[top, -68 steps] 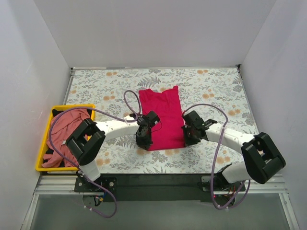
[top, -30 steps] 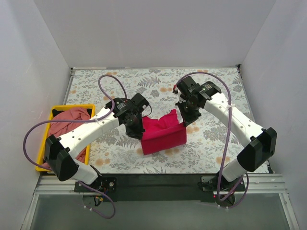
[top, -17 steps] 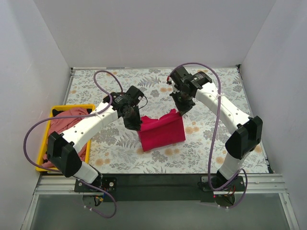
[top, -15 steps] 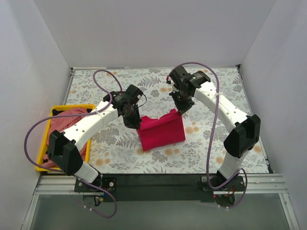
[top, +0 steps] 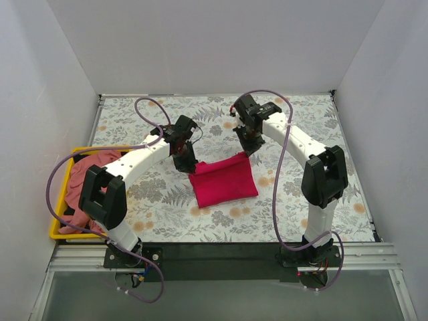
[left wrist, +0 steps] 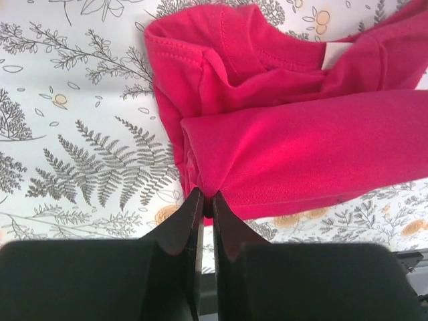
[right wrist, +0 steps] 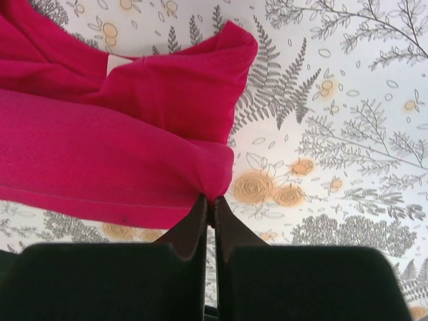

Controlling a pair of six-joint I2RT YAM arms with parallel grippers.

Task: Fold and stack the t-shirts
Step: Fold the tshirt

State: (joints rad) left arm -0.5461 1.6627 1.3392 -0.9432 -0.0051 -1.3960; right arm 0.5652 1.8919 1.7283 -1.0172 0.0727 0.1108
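The table [top: 134,120] holds the red shirt [top: 224,184] at its middle, doubled over, the top layer drawn back toward the collar. The pink shirt [top: 83,175] waits in the bin [top: 63,235] at the left. The left gripper [top: 185,164] and right gripper [top: 245,151] are each pinched tight on a far corner of that top layer.

The trouble I'd expect is a crooked fold, since the right corner sits farther back than the left. A corner could also slip from so thin a pinch and let the layer flop open (the collar already bunches underneath).

Against a second ago, both arms reach farther back, and the cloth that stood up then seems flatter, though from above that is hard to judge
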